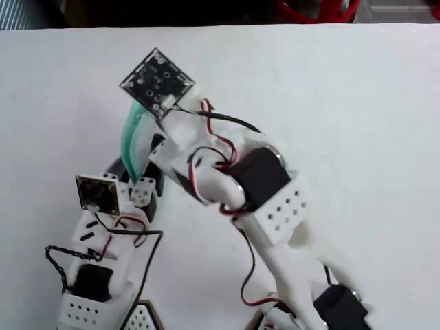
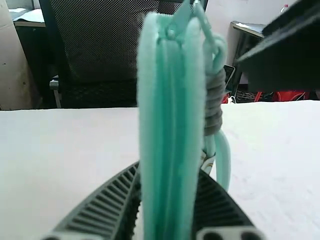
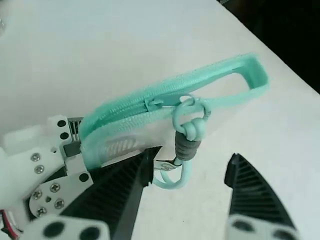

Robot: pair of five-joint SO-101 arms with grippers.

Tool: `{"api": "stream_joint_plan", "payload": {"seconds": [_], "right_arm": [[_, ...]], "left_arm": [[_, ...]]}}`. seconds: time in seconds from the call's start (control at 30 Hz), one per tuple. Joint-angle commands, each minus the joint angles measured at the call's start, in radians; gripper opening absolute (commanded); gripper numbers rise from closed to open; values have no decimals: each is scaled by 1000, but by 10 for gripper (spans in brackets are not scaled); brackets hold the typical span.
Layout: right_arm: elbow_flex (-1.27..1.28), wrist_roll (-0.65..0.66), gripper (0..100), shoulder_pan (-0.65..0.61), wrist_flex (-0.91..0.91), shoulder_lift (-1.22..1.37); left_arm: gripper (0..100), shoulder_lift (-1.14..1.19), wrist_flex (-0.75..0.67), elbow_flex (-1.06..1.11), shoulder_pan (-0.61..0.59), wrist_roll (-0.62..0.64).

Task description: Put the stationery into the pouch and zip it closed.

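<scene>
My left fingers (image 2: 107,207) clamp the soft mint-green fabric pouch (image 2: 167,125) on edge; my right fingers (image 3: 252,195) gape beside its looped cord (image 3: 185,146).

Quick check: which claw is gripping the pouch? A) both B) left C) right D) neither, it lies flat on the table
B: in the left wrist view the pouch stands on edge, clamped between the jaws of the left claw, while the right claw is open, its jaws either side of the pull cord.

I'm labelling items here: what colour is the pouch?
The pouch is mint green, shown best in the right wrist view.
</scene>
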Motion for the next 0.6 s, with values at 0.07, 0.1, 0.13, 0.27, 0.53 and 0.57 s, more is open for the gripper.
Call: {"api": "stream_joint_plan", "payload": {"seconds": [0.07,0.1,0.13,0.27,0.53,0.57], "right_arm": [[-31,14,231,-12,-51,51],[-31,12,231,-7,-71,68],[-31,12,231,-5,-87,87],[-31,12,231,1,-128,148],[-31,20,12,38,-219,217],[-32,20,18,48,-219,217]], "left_arm": [[113,-8,-3,-34,12,9],[113,-8,-3,-34,12,9],[113,-8,-3,-34,12,9],[113,-8,-3,-34,13,9],[113,-8,-5,-34,13,9],[112,-8,-6,-34,13,9]]}}
